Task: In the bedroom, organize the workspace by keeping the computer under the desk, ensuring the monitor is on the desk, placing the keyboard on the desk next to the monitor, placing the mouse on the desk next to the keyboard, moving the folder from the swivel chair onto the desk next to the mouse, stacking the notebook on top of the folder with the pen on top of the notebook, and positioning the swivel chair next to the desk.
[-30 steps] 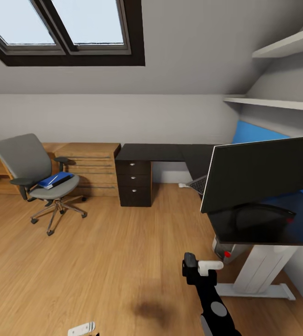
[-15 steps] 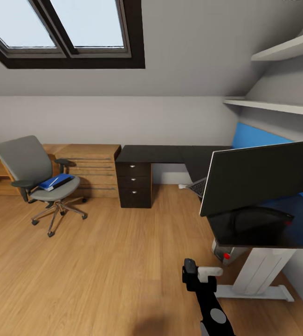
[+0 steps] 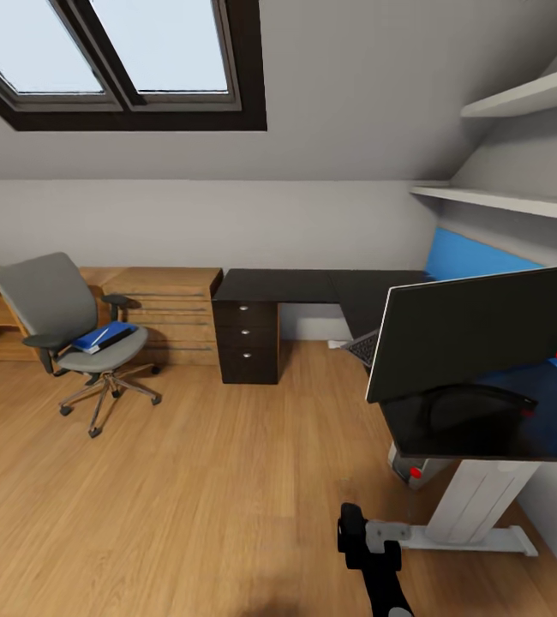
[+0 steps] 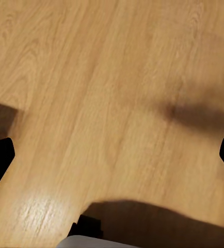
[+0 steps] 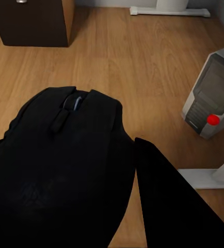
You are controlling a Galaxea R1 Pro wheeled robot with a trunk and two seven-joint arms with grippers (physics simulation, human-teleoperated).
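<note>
A grey swivel chair (image 3: 77, 338) stands on the floor at the left, with the blue folder (image 3: 103, 336) lying on its seat. On the black desk (image 3: 313, 283) at the right, the dark monitor (image 3: 484, 338) tilts on its stand. An edge of the keyboard (image 3: 362, 347) shows behind it. The computer tower (image 5: 212, 103) stands on the floor under the desk. My right gripper (image 3: 366, 538) is low in front of the desk, shut on the black mouse (image 5: 65, 170). My left gripper (image 4: 112, 160) hangs open over bare wooden floor. The notebook and pen are on the seat too.
A dark drawer cabinet (image 3: 246, 334) stands under the desk's far end, beside a low wooden unit (image 3: 171, 304) along the back wall. The desk's white leg and foot (image 3: 476, 514) are close to my right arm. Shelves (image 3: 518, 201) hang above the desk.
My right arm with the mouse has sunk lower in the head view. The left gripper's tip has dropped out of the bottom edge. The view itself has shifted slightly.
</note>
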